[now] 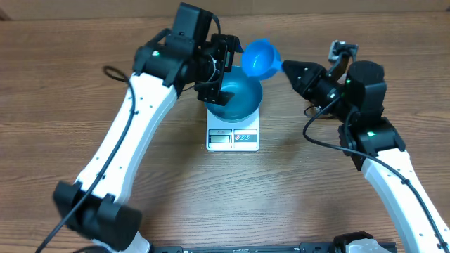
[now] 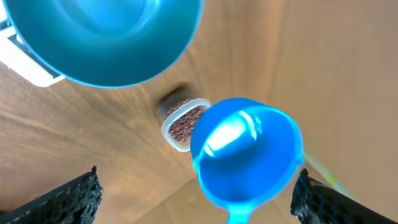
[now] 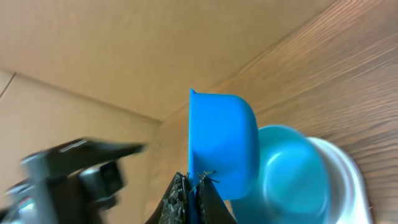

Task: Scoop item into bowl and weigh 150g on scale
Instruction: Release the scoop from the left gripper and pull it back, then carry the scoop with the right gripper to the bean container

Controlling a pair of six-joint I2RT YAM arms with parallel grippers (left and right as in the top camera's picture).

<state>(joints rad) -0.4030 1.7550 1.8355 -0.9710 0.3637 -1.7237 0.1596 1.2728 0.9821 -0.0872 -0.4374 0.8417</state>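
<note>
Left arm (image 1: 133,119) extended, jaws wide apart, right arm (image 1: 383,137) angled inward, jaws clamped

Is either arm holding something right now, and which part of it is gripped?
The right tool is shut on the small blue scoop, pinching the end of its handle. The left tool, near the bowl, stands open and holds nothing.

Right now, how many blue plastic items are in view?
2. The bowl sits on the scale; the scoop is held by the right gripper, beside the bowl's far-right rim. Others may be hidden.
</note>
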